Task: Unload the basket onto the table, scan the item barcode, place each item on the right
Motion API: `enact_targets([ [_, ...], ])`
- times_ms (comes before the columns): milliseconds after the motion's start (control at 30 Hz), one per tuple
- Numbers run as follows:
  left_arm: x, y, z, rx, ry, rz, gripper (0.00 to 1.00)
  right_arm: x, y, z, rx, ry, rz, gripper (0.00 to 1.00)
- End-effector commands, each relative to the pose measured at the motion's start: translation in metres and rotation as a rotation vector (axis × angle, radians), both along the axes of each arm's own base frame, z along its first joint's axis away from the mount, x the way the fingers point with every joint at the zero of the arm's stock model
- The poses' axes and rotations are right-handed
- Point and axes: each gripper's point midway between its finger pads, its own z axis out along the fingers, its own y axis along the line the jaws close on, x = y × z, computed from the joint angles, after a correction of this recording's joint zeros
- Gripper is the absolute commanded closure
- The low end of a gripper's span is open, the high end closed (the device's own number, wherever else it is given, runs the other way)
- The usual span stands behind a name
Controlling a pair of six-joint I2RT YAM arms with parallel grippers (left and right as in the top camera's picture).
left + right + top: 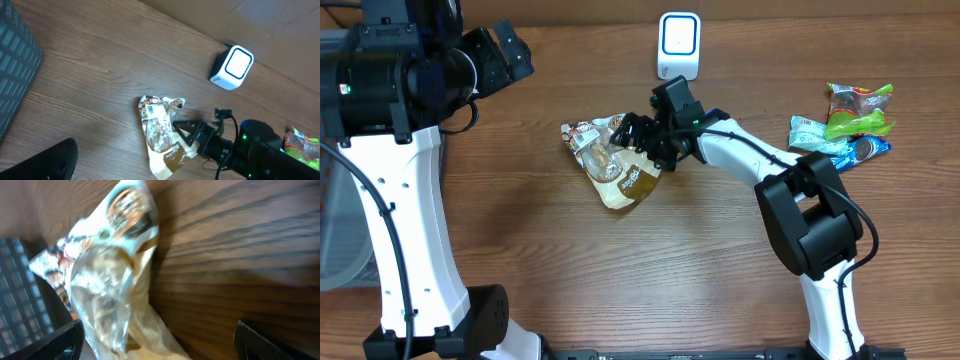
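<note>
Right gripper point(642, 140): jaws wide open, empty, at the clear snack bag point(610, 165). Grip away from its barcode label point(151, 108), then face the label squarely to the scanner point(678, 45) near the tabletop's far edge.

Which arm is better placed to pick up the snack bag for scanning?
Right. Its open pincer sits right over the snack bag, close to the scanner. The left pincer hangs off at the far left, away from both.
</note>
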Motion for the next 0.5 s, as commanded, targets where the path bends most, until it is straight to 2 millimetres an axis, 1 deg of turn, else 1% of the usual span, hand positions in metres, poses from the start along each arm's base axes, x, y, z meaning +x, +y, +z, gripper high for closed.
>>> enact_targets([
  [0,0.001,0.002,0.000,-0.001,0.001,0.016,0.00,-0.013,0.009,-0.004,0.021,-0.075,0.169,0.07],
  [67,0.001,0.002,0.000,-0.001,0.001,0.016,0.00,-0.018,0.012,-0.004,0.024,-0.078,0.196,0.31],
  [100,0.001,0.002,0.000,-0.001,0.001,0.016,0.00,-0.021,0.014,-0.004,0.021,-0.072,0.201,0.64],
  [133,0.001,0.002,0.000,-0.001,0.001,0.016,0.00,-0.022,0.014,-0.005,0.021,-0.069,0.203,0.82],
  [167,0.001,0.002,0.000,-0.001,0.001,0.016,0.00,-0.023,0.014,-0.005,0.021,-0.067,0.203,0.87],
  [200,0.001,0.002,0.000,-0.001,0.001,0.016,0.00,-0.026,0.015,-0.004,0.033,-0.055,0.213,0.96],
  [300,0.001,0.002,0.000,-0.001,0.001,0.016,0.00,-0.031,0.015,0.005,0.089,-0.058,0.275,0.96],
  [367,0.001,0.002,0.000,-0.001,0.001,0.016,0.00,-0.031,0.005,0.012,0.100,-0.059,0.298,0.96],
  [467,0.001,0.002,0.000,-0.001,0.001,0.016,0.00,-0.029,-0.038,0.017,0.007,-0.041,0.285,0.96],
])
